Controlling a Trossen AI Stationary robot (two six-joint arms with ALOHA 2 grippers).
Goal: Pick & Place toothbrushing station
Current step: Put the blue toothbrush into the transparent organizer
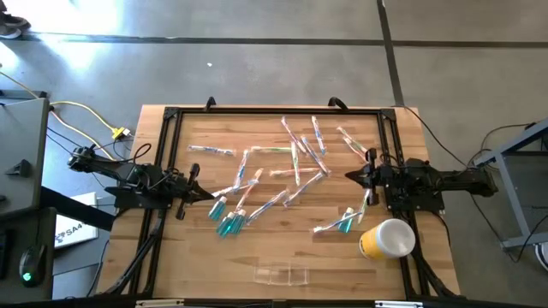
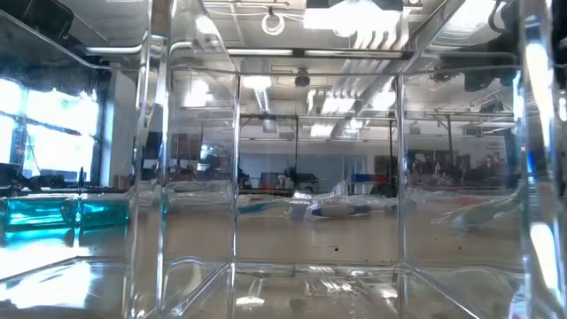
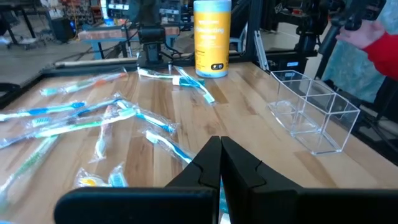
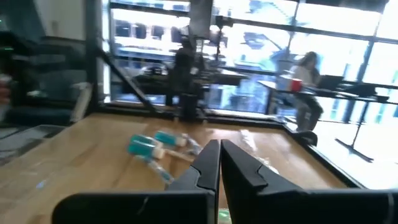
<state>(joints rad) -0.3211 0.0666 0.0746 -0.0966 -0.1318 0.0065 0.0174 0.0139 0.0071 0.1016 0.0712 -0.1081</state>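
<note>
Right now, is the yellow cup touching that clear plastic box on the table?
Apart. The high view shows the yellow cup lying near the right claw, with bare wood between it and the clear box at the table's front edge.

We note a pale wooden table (image 1: 197,257) with a black frame along its edges. Between the left gripper (image 1: 208,195) and the right gripper (image 1: 350,176) lie many wrapped toothbrushes (image 1: 295,162), scattered and overlapping in places. Just beside the left gripper's tips we see a cluster of teal toothpaste tubes (image 1: 226,220). Near the right gripper stands a yellow cup (image 1: 387,239), with two more wrapped brushes (image 1: 338,224) just beside it. A clear compartmented organizer (image 1: 281,274) sits at the table's near edge, apart from both grippers.
</note>
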